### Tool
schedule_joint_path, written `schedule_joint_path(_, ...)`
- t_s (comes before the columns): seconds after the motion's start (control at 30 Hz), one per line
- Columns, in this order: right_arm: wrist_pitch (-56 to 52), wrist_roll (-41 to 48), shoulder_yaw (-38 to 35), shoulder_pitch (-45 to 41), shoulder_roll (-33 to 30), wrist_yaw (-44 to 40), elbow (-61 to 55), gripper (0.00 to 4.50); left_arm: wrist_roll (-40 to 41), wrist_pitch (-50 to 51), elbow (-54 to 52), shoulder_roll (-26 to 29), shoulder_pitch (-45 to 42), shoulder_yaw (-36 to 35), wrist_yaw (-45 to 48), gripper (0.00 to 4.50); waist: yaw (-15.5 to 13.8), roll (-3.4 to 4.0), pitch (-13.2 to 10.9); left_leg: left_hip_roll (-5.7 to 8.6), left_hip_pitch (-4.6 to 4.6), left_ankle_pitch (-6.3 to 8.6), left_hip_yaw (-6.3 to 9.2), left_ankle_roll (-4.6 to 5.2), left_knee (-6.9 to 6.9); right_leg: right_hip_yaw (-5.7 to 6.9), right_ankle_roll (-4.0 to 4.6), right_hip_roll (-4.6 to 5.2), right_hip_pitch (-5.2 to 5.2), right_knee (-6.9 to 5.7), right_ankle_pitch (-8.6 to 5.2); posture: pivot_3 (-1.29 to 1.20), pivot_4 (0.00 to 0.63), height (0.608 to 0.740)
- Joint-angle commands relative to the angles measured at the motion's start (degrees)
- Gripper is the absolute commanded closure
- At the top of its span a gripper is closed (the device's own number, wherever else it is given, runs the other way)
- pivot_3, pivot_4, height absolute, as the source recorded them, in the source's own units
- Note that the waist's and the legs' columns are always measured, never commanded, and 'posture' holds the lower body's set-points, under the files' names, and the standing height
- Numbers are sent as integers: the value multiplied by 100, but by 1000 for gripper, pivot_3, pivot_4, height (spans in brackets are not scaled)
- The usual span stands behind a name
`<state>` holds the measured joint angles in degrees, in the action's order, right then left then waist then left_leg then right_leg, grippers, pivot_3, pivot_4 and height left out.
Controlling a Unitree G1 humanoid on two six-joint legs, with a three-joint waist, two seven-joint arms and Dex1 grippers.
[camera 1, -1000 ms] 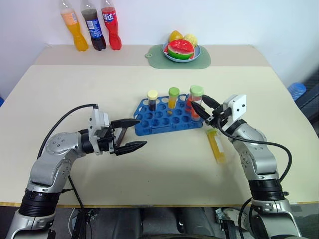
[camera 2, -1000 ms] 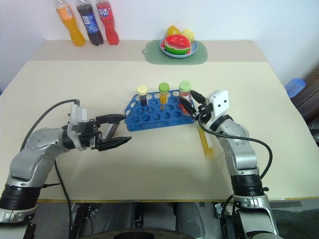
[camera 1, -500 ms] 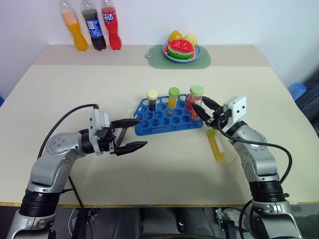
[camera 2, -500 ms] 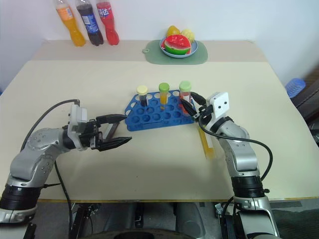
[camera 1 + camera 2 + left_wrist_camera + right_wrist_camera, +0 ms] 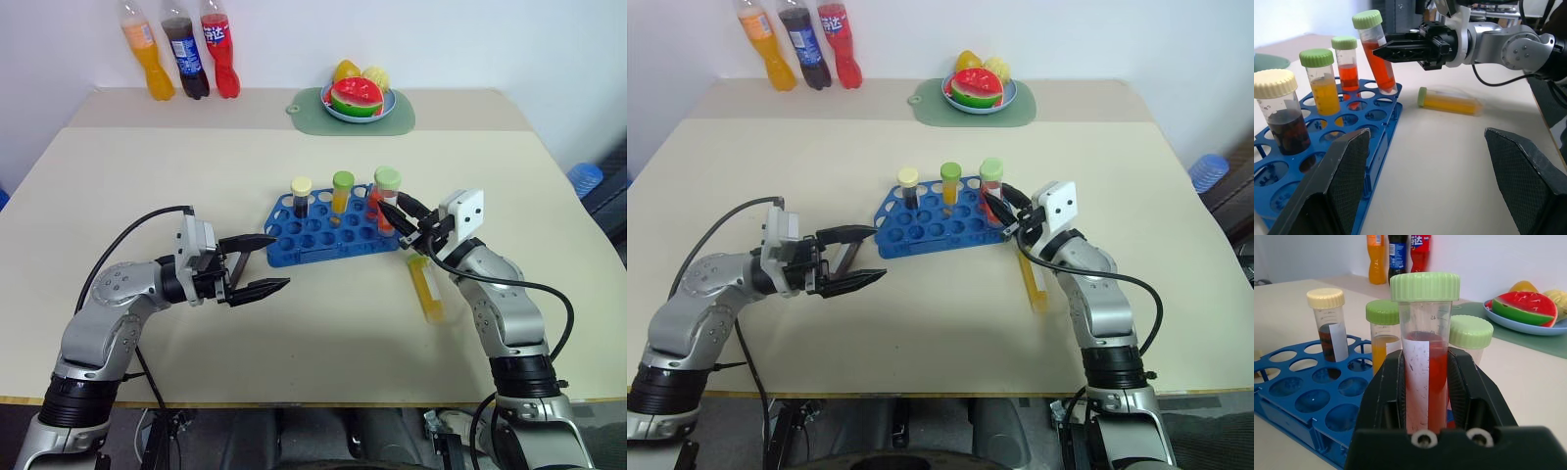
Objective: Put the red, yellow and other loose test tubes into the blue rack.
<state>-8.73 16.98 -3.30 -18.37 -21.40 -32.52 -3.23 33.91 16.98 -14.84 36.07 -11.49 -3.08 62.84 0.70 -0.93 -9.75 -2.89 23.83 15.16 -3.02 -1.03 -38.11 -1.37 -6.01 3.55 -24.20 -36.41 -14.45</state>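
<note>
Rack [image 5: 323,233]: blue, mid-tabletop [image 5: 294,333], holding a dark tube with a cream cap [image 5: 300,197], a yellow-orange one [image 5: 341,191] and another red one behind.
Right claw [image 5: 387,211]: clamped on the red tube [image 5: 382,197], green-capped, tilted, its foot in a hole at the rack's right end.
Left claw [image 5: 263,263]: fingers wide apart, empty, just left of the rack.
Yellow tube [image 5: 427,285]: lying loose on the tabletop, right of the rack.

Blue rack [image 5: 323,235], green-capped red tube [image 5: 1425,377] with white label, cream-capped dark tube [image 5: 1331,328], yellow tube [image 5: 427,287] lying loose
</note>
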Motion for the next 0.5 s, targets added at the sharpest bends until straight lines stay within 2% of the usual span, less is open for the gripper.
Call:
schedule_joint_path(0.03, 284, 14, -271, 128, 24, 159, -248, 3641, 56, -57, -220, 2, -2, -67, -16, 645, -3, 0, 0, 0, 0, 0, 0, 0, 0, 0, 0, 0, 0, 0, 0, 0, 150, 740)
schedule_joint_path(0.43, 663, 117, -358, 634, 90, 244, -6, 3641, 30, -82, -97, -29, -119, -23, 42, 645, -4, 0, 0, 1, 0, 0, 1, 0, 0, 0, 0, 0, 1, 1, 0, 0, 150, 740)
schedule_joint_path(0.5, 799, 7, -377, 622, 60, 299, 17, 2777, 27, -83, -85, -37, -136, -13, 54, 645, -5, 0, 0, 1, 0, 0, 1, 0, 0, 0, 0, 0, 2, 1, 0, 0, 150, 740)
